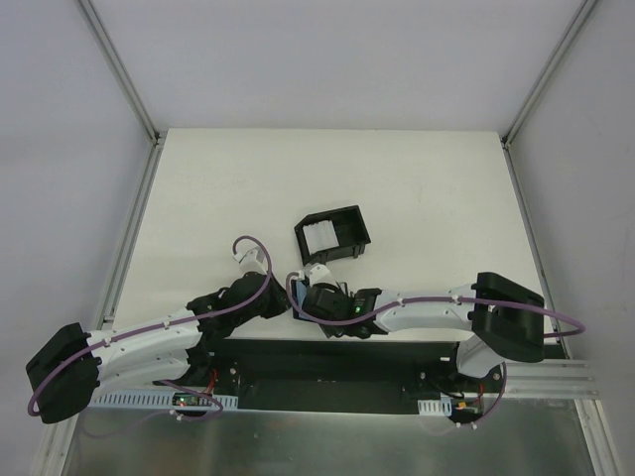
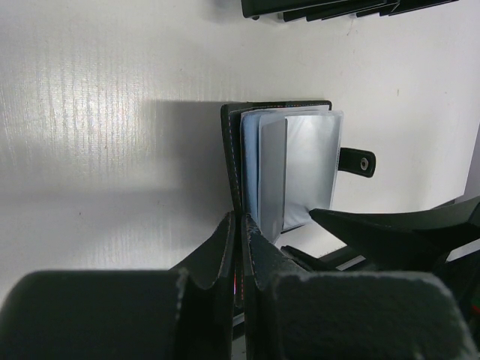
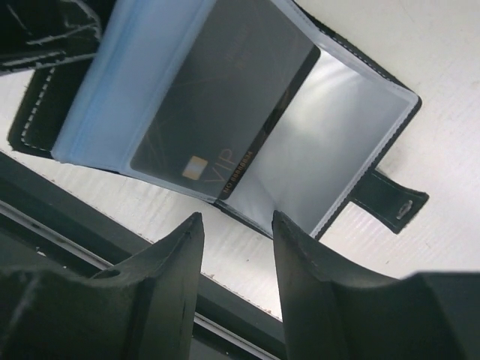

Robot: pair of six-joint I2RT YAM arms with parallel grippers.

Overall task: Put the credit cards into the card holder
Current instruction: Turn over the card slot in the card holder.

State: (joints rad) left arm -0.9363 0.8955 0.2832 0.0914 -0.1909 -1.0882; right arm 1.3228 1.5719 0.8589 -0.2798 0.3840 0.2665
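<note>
Black folding card holder (image 2: pixel 289 169), one item: it was open on the white counter (image 1: pixel 198 198) close to the near edge, about midway between the left and right edges. From above it was largely hidden beneath the two wrists.

Bluish-grey clear sleeves (image 3: pixel 337 127) were fanned apart from the spine. A snap-button tab (image 2: pixel 357 162) projected from the outer edge of one cover.

Left fingers (image 2: pixel 225 244) were closed together and clamped on the edge of a black stitched cover of the card holder.

Right fingers (image 3: pixel 169 277) were spread apart with nothing between them. They were poised just short of the open sleeves, and contact with the sleeves could not be told.

Dark card (image 3: pixel 225 120), one, bore a gold chip and "VIP" lettering and was seated inside a clear sleeve.

Credit cards (image 1: pixel 319 236) were a pale whitish stack resting inside a black open-topped box (image 1: pixel 359 233). The number in the stack could not be told.

The box sat near the middle of the counter, just beyond the card holder toward the far edge. It was turned askew to the counter's edges.

Both arms reached in from the near corners and met over the card holder
</note>
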